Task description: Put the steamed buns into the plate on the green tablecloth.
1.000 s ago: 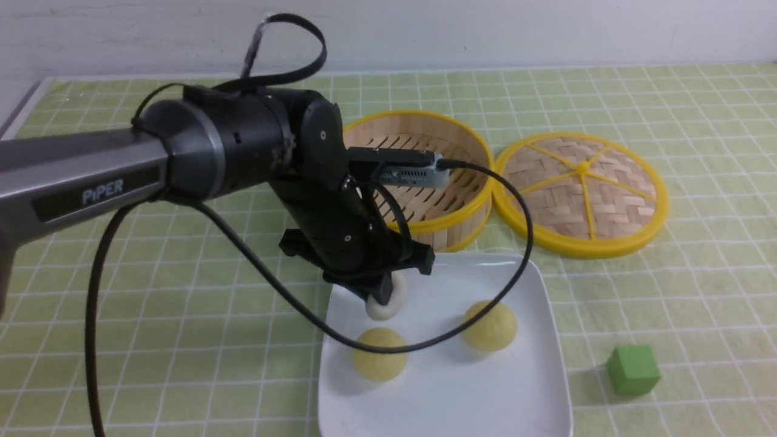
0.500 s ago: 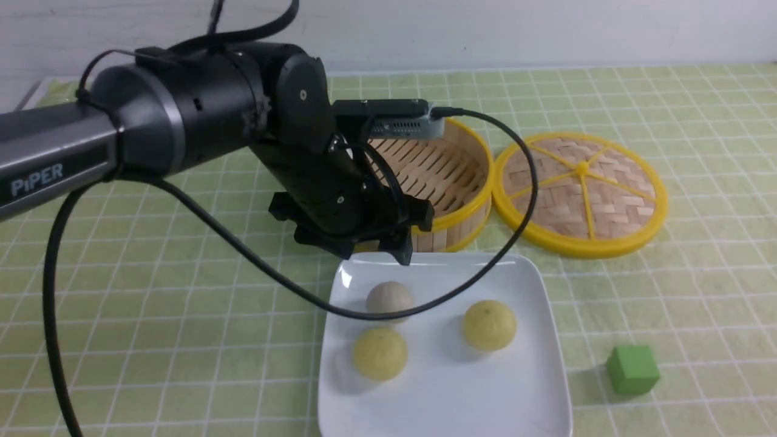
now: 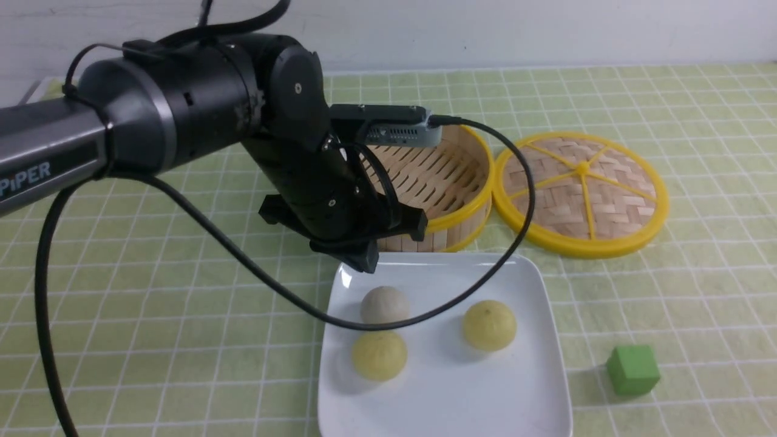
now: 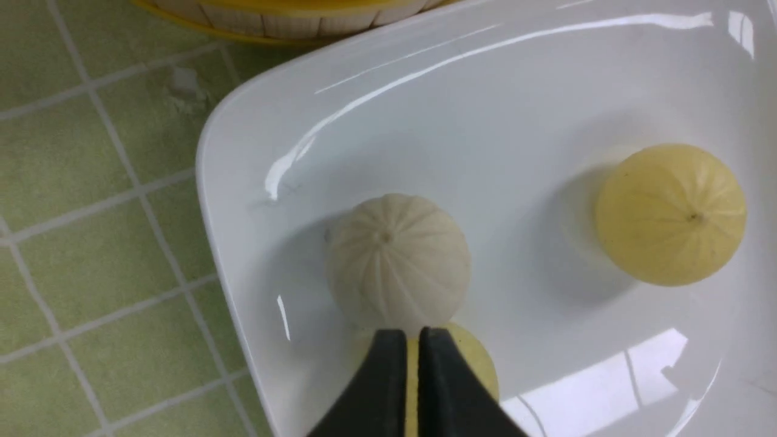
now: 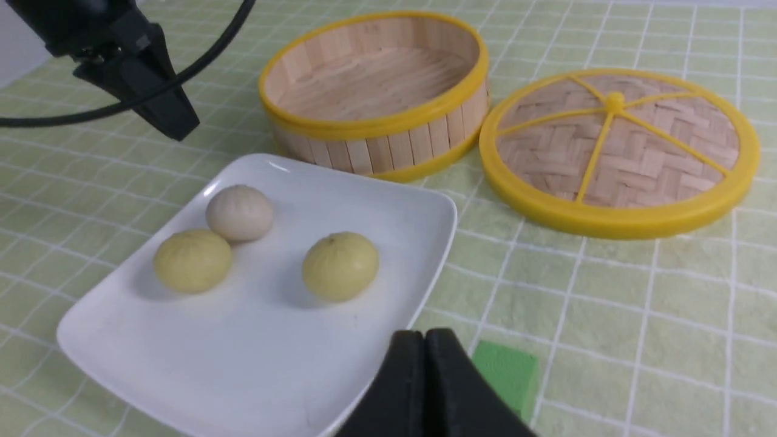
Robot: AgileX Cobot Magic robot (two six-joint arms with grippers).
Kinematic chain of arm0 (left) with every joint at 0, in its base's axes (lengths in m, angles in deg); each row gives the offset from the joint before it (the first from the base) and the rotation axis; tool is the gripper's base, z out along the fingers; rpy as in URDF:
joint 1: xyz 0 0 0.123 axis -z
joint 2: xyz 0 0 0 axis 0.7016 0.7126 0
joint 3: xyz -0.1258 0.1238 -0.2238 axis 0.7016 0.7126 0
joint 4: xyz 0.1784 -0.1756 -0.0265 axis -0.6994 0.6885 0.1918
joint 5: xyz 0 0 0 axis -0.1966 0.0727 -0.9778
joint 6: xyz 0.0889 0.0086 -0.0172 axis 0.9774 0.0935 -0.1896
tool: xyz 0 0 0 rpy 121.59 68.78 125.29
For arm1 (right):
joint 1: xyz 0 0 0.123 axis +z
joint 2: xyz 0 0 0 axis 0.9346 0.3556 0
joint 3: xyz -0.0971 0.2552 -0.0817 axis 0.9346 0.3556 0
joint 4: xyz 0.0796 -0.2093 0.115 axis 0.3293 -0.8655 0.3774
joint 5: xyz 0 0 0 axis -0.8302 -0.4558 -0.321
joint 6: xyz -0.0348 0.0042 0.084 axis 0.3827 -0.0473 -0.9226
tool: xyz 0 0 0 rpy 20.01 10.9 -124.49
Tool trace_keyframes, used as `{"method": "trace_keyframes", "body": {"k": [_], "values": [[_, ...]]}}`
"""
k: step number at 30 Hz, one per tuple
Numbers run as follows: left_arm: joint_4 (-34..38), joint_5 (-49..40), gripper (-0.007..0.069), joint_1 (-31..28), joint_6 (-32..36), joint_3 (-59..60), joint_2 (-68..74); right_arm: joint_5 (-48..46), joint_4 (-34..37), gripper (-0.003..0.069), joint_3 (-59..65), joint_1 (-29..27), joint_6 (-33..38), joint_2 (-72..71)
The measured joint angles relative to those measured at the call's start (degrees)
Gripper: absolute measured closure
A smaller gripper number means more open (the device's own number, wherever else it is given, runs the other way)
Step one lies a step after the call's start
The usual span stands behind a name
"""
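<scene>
Three steamed buns lie in the white square plate [image 3: 455, 394] on the green tablecloth [image 3: 182, 340]: a greyish one [image 3: 385, 305] and two pale yellow ones [image 3: 379, 355] [image 3: 489, 325]. My left gripper [image 3: 364, 262] hangs shut and empty just above the plate's far left corner, apart from the buns. In the left wrist view its fingertips [image 4: 388, 346] stand just below the grey bun [image 4: 397, 261] and hide part of a yellow bun [image 4: 479, 364]. My right gripper [image 5: 425, 337] is shut and empty, outside the front view.
An empty round bamboo steamer [image 3: 443, 176] stands just behind the plate, with its woven lid [image 3: 583, 191] flat to its right. A green cube [image 3: 632, 369] sits right of the plate, close to my right gripper in the right wrist view [image 5: 507, 373]. The left arm's cable hangs over the plate.
My left gripper has let go of the grey bun in the plate, risen and closed. The buns stay where they lay.
</scene>
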Motion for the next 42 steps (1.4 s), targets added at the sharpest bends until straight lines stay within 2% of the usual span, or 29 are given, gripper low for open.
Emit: {"method": "trace_keyframes", "body": {"k": [2,9,27,34,37,40,41,42], "values": [[0.00,-0.05,0.0622,0.00,0.30,0.00,0.00,1.71,0.06,0.0667,1.10,0.00,0.00,0.00],[0.00,-0.05,0.0622,0.00,0.31,0.00,0.00,5.56,0.10,0.0664,1.86,0.00,0.00,0.00],[-0.02,-0.05,0.0622,0.00,0.36,0.00,-0.11,6.13,0.10,0.0652,1.86,0.00,0.00,0.00],[-2.67,-0.29,0.0622,0.00,0.36,0.00,-1.34,6.60,0.10,0.0648,4.41,-0.26,0.00,-2.51],[-4.35,-0.60,0.0622,0.00,0.36,0.00,-3.68,6.60,0.10,0.0645,7.49,-3.50,0.00,-5.27],[-6.08,-0.94,0.0622,0.00,0.36,0.00,-6.77,6.60,-0.83,0.0643,10.99,-8.95,0.00,-7.54],[-7.40,-1.55,0.0622,0.00,0.36,0.00,-8.73,6.55,-1.64,0.0642,13.24,-12.44,0.00,-8.65],[-7.58,-1.67,0.0622,0.00,0.36,0.00,-9.03,6.55,-1.74,0.0642,13.51,-12.44,0.00,-8.80]]}}
